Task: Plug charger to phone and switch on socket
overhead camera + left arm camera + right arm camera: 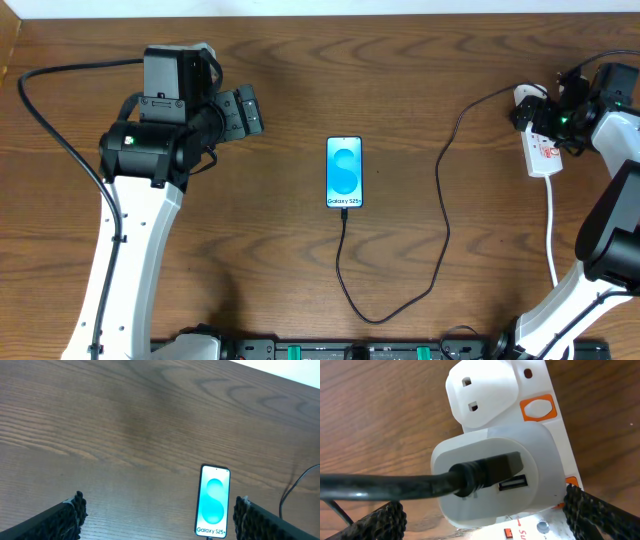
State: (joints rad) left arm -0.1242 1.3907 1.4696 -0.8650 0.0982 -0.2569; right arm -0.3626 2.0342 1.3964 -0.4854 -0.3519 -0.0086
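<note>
Charger (440,210) seated in phone (344,172) and socket (543,155)
Phone lay mid-table, socket near the right edge; left gripper (159,507) and right gripper (485,505) gaped wide, holding nothing.

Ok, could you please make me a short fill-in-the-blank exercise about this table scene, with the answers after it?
1. The phone lies with its screen facing ____.
2. The charger runs from the phone to a ____ adapter in the socket.
3. The gripper at the socket is the ____ one.
4. The left gripper is ____.
Answers: up; white; right; open.
</note>
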